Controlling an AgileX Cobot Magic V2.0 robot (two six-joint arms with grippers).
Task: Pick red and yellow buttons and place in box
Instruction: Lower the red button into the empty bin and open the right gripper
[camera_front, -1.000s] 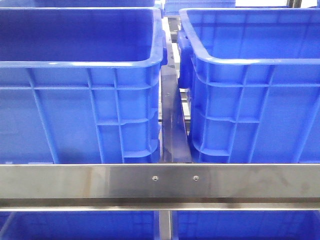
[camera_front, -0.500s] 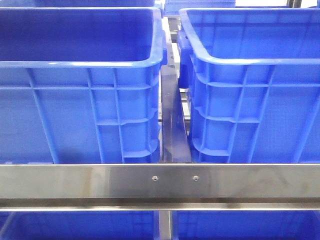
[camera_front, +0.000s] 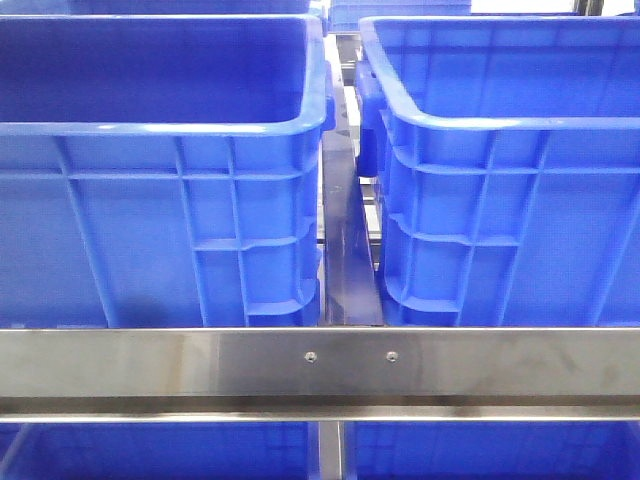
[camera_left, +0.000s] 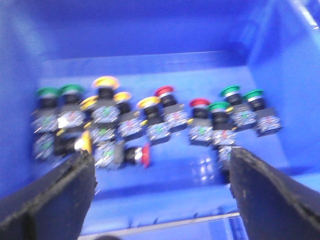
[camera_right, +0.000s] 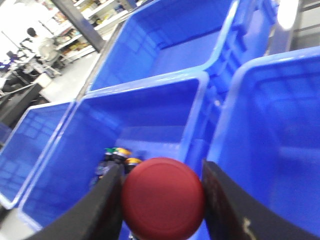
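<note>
The right gripper (camera_right: 162, 197) is clamped on a red button (camera_right: 163, 198), held above the crates (camera_right: 150, 120). The left gripper (camera_left: 160, 175) hangs with jaws spread wide over a crate floor (camera_left: 170, 165), where red, yellow (camera_left: 105, 82) and green buttons lie just beyond its fingertips (camera_left: 70, 180).

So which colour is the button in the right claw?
Red button, seen best in the right wrist view.

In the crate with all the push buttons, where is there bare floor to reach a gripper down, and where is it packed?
In the left wrist view, the crate floor is bare between the left gripper's open jaws, on the near side of the row of buttons. A narrower bare strip lies between that row and the far wall. The row itself is packed, buttons touching.
</note>
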